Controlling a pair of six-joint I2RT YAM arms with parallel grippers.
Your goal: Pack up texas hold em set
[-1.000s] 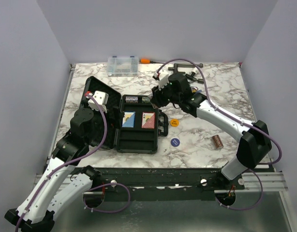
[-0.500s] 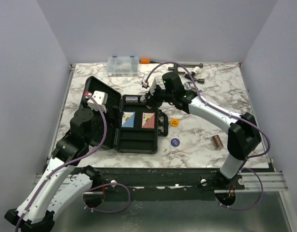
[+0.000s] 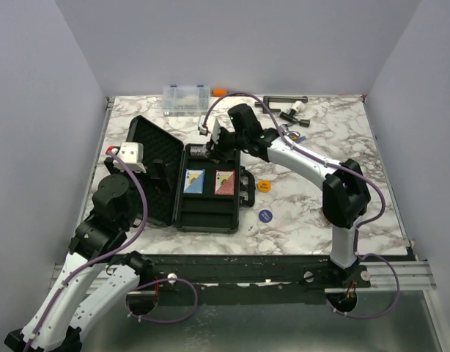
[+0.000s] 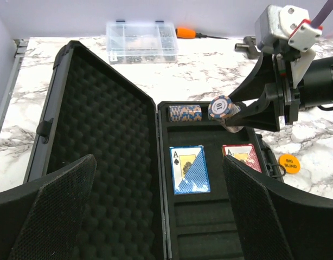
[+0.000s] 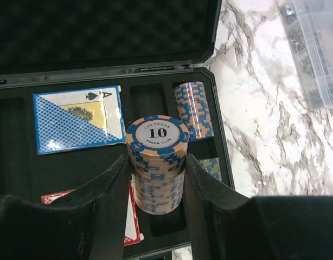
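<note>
The right gripper [image 5: 155,181] is clamped on a chip roll [image 5: 154,146] — hung just above the far-edge slots of the case [image 5: 101,32] (left gripper [image 4: 158,168] gapes wide).

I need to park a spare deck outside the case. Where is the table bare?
Bare: the table between the blue disc and right arm, and beyond that arm to the right edge; also a narrow strip between the case and clear box. Crowded: tools in the far-right corner, and beside the case by the orange disc.
</note>
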